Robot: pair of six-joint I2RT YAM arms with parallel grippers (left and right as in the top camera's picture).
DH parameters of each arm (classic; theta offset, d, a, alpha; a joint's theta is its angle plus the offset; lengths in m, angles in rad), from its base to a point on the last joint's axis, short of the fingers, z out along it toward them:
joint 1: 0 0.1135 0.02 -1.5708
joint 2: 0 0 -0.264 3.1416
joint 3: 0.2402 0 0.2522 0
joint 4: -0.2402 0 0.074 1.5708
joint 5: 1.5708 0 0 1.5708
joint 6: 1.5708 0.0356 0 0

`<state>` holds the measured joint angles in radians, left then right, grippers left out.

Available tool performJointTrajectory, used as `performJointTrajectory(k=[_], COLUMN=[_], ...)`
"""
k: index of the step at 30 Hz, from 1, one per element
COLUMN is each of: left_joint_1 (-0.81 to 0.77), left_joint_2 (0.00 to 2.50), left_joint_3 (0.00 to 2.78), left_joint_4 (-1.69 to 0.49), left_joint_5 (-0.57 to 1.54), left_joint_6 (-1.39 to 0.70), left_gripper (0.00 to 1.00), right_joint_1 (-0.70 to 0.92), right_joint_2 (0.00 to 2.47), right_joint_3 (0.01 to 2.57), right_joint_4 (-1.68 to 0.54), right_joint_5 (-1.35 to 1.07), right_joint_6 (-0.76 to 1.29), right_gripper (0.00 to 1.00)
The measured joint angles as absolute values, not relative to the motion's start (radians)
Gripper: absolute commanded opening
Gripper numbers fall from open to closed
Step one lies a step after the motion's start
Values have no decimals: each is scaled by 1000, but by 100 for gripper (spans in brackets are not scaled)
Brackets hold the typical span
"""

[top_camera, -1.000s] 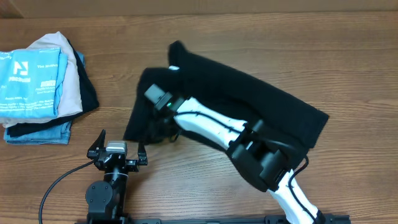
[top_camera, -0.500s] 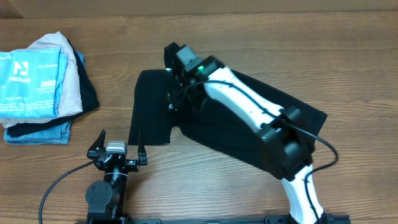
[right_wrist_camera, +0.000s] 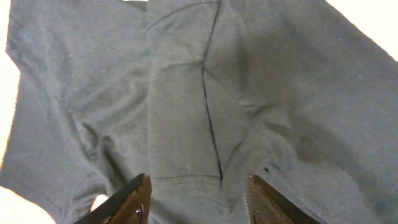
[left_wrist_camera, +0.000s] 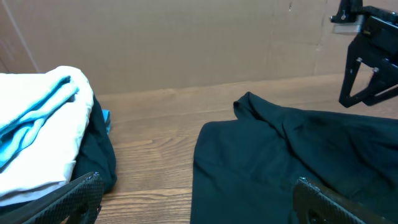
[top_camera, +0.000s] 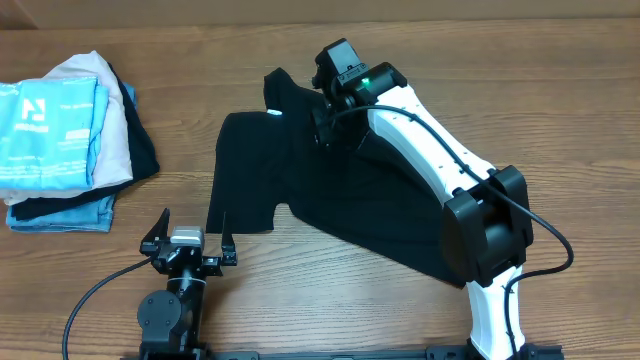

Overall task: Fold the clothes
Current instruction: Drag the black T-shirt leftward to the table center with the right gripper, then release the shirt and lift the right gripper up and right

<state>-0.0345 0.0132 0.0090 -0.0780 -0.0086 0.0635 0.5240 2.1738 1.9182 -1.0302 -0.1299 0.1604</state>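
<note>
Blk T-shirt (top_camera: 340,190), plain matte, no print, lies on wood table (top_camera: 560,90) at centre, spread diag toward R. One short sleeve flat at L edge, collar end at top w/ small white label (top_camera: 278,112). Right wrist view: soft creases, seam line down middle, fabric partly doubled over. R gripper (right_wrist_camera: 196,193) hovers over collar area, jaws apart, nothing between them. L gripper (top_camera: 190,225) parked near front edge, just beside sleeve hem, jaws wide apart, empty. Stack of other clothes (top_camera: 60,140) far L, apart from shirt.
</note>
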Motion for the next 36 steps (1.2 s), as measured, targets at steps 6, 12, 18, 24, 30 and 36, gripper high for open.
performJointTrajectory(k=[6,12,18,24,30,36], left_joint_1=[-35,-35,-35,-35,-35,-35], left_joint_2=[13,13,13,13,13,13], left_joint_3=[9,9,9,9,9,9], left_joint_4=[-78,-78,-78,-78,-78,-78], left_joint_5=[-9,-8,-9,-8,-9,-9], left_joint_6=[64,64,64,64,64,64], left_gripper=[100,100,100,100,100,100], right_joint_1=[532,532,532,532,532,532], right_joint_2=[2174,2174,2174,2174,2174,2172], right_joint_3=[1766,1691,1582,1557,1557,1568], right_joint_4=[-852,-781,-685,-665,-666,-680], right_joint_5=[-161,-169,-176,-176,-210,-213], right_joint_6=[112,104,104,101,105,104], right_gripper=[43,43,43,18,4,4])
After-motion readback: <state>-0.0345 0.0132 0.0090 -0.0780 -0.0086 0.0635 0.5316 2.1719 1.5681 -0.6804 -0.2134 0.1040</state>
